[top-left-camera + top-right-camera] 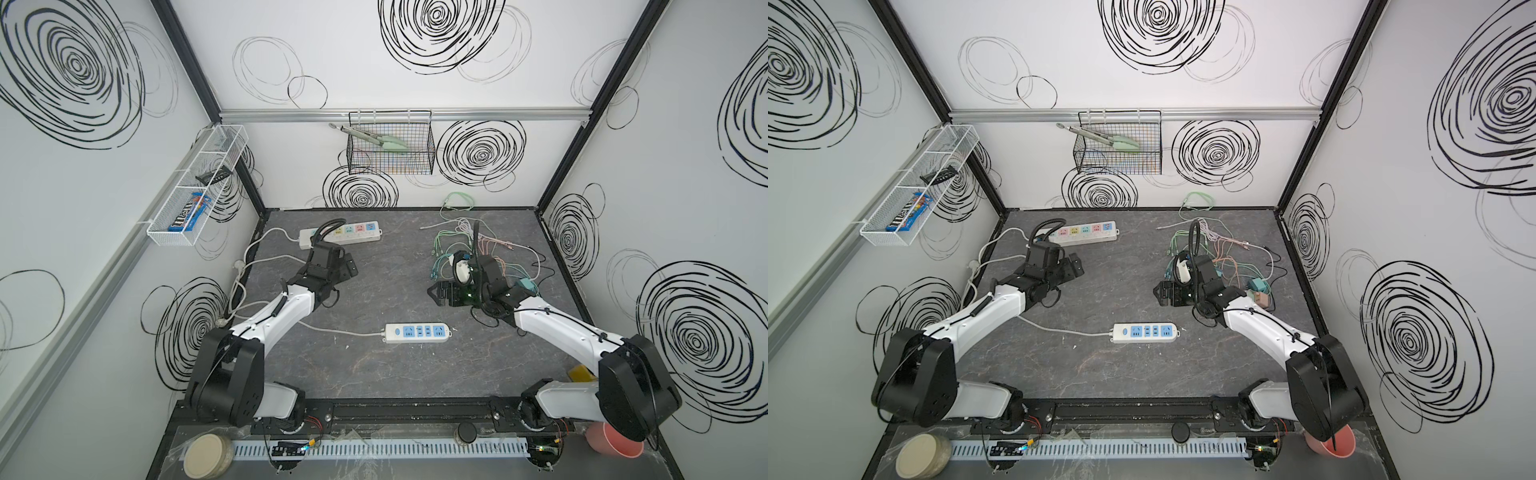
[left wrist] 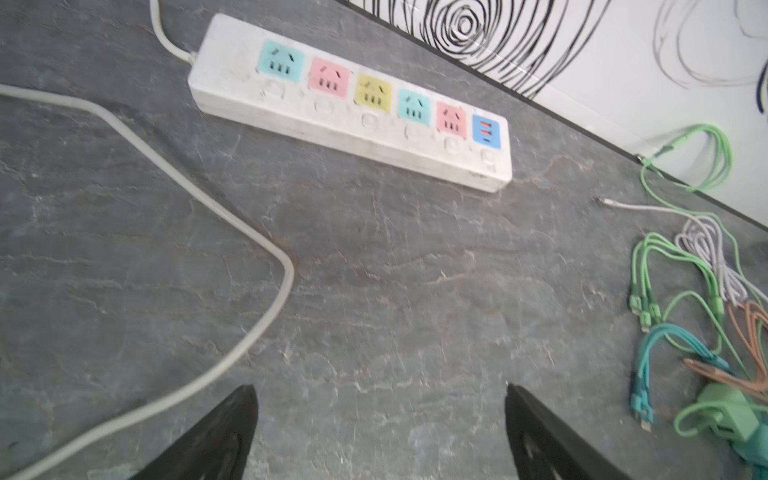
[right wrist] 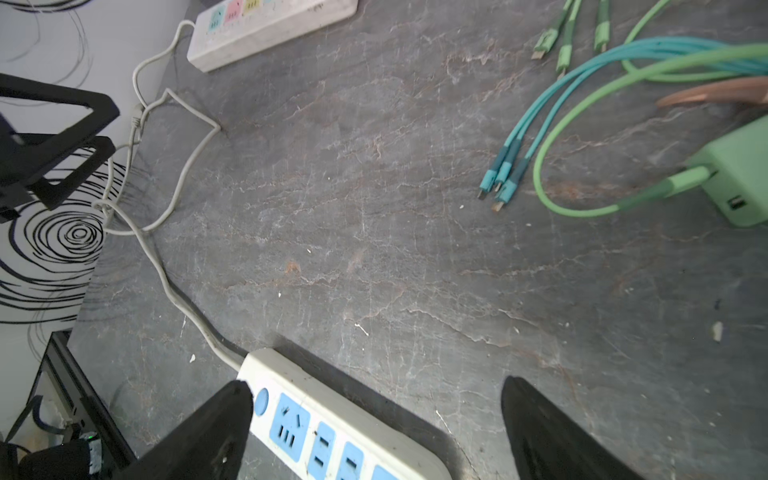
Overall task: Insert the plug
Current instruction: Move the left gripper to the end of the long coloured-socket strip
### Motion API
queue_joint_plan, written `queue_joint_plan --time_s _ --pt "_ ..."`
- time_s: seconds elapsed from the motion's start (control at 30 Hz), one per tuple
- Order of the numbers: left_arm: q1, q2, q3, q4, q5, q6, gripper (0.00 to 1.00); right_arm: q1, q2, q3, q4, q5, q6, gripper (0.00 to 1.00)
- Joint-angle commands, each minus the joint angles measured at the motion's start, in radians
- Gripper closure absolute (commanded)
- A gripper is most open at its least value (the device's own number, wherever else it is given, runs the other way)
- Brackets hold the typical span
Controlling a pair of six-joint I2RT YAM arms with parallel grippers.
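1. Near the middle of the dark grey stone-patterned tabletop (image 1: pixel 415 386) lies a short white power strip with blue sockets (image 1: pixel 417 332) (image 1: pixel 1144 332). Its pale cord runs off to the left.
2. Behind that strip and to its right, the green square charger plug (image 3: pixel 737 183) (image 2: pixel 725 409) rests flat on the tabletop, well apart from the strip and in none of its sockets. A green cable is plugged into the side of it.
3. Loose teal cable ends (image 3: pixel 503 178) lie between the plug and the strip, at the edge of a tangle of green, pink and white cables.
4. The right tool (image 1: pixel 433 294) (image 3: pixel 377 384) is above the tabletop just behind the strip. Its jaws are spread wide and hold nothing; in the right wrist view the strip's switch end (image 3: pixel 262 401) shows by one fingertip.
5. The left tool (image 1: pixel 352 267) (image 2: pixel 380 390) is behind the strip and to its left, well apart from it. Its jaws are also spread and empty, with bare tabletop between them.
6. Farther back on that side lies a long white power strip with pastel sockets (image 1: pixel 353 237) (image 2: pixel 349 124), all of them unoccupied.
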Motion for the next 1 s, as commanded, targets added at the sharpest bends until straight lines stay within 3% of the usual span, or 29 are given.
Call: queue_joint_plan --time_s 0.0,0.2,0.47,0.7,0.97 --pt "0.021 0.053 0.088 0.099 -0.055 0.047 0.04 -0.011 -0.024 -0.005 0.088 0.019 0.04 0.03" --pt "0.102 0.18 0.21 0.092 -0.098 0.085 0.04 -0.022 0.009 0.03 0.104 -0.006 0.033 0.03" --pt "0.246 0.455 0.49 -0.011 -0.018 0.126 0.04 -0.025 0.037 0.065 0.074 0.013 0.025 0.03" --pt "0.321 0.673 0.755 -0.133 0.033 0.186 0.01 -0.035 0.029 0.064 0.066 0.032 0.026 0.03" --pt "0.402 0.883 1.015 -0.229 0.206 0.246 0.09 -0.038 0.047 0.074 0.062 0.023 0.03 0.03"
